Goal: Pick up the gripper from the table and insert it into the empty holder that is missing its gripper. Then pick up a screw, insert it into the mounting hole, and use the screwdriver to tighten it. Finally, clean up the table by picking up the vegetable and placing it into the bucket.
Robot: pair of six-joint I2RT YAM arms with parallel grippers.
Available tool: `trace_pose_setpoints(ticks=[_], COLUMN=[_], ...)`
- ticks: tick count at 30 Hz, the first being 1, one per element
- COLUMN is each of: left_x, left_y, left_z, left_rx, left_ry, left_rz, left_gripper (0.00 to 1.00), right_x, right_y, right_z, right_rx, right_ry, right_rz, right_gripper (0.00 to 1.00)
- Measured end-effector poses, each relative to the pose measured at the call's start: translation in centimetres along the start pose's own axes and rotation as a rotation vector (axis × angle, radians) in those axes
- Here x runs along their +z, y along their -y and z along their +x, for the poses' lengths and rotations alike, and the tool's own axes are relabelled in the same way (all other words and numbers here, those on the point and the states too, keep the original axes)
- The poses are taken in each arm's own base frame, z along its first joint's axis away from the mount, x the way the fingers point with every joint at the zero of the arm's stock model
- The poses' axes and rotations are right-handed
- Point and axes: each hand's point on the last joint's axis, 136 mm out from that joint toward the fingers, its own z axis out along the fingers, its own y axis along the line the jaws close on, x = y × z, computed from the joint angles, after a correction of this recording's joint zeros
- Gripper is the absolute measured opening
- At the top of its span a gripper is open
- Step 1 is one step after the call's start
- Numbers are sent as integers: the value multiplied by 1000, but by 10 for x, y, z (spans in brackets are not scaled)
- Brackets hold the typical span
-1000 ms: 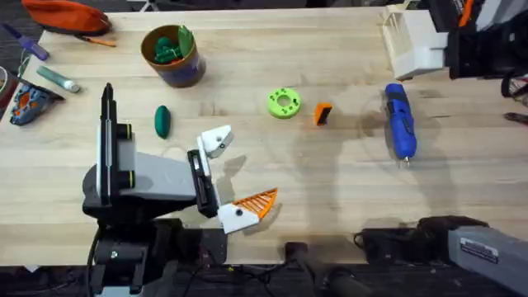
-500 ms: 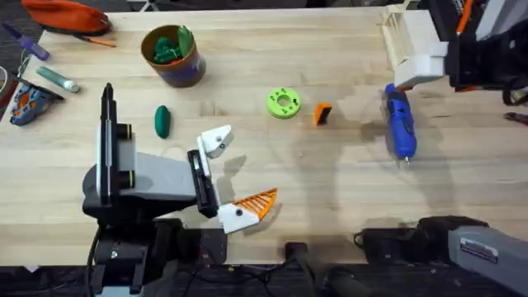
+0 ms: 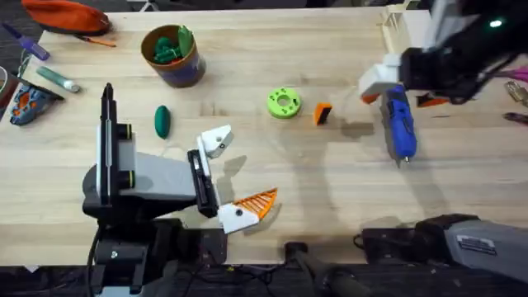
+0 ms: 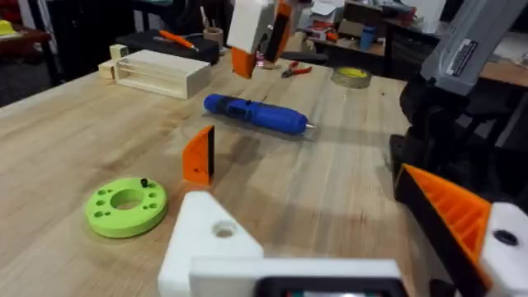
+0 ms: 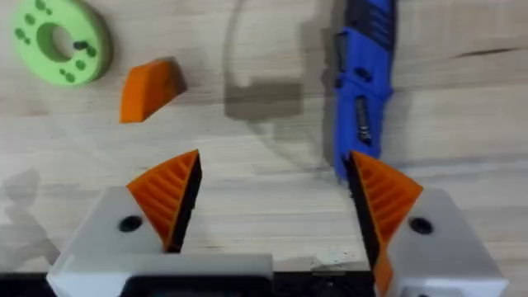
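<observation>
From overhead, the right gripper hangs above the upper end of the screwdriver, its fingers spread and holding nothing; the gripper, a small orange wedge, stands on the table at about 9 o'clock from that hand, with the green disc just beyond it. The left gripper hovers at the near edge with its jaws apart: the holder is bare white, while its partner finger carries an orange pad. The vegetable lies at 10 o'clock from the holder, and the bucket stands at 12 o'clock from the vegetable. In the left wrist view the orange gripper stands upright between the disc and the screwdriver, the right gripper hovering above the blue tool. In the right wrist view the open pads frame bare wood, the orange gripper sitting off toward the disc and the screwdriver close beside one pad. The likely risk: descending from here, the hand could knock the screwdriver, since it sits over the tool rather than the wedge, and a clumsy pinch could tip the small upright piece
</observation>
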Motion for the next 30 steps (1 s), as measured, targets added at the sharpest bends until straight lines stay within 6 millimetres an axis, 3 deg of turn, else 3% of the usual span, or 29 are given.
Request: trace_pose_setpoints(ticks=[4,11,14,17,21,30], left_x=[0,0,0,0,0,0], left_y=[0,1,1,1,1,1], left_z=[0,0,0,0,0,0], left_rx=[0,0,0,0,0,-1], left_ry=[0,0,0,0,0,0], left_rz=[0,3,3,3,3,7], left_gripper=[986,986,987,986,985,985], right_x=[-3,-46,-56,-51,-33,-5], right_y=[-29,-70,-86,-105,-116,-116], right_z=[3,3,-5,-16,-15,-6], right_rx=[-69,-151,-149,-152,-158,-151], right_ry=[5,46,56,69,22,-21], right_rz=[0,21,20,2,3,16], right_gripper=[994,994,994,994,994,994])
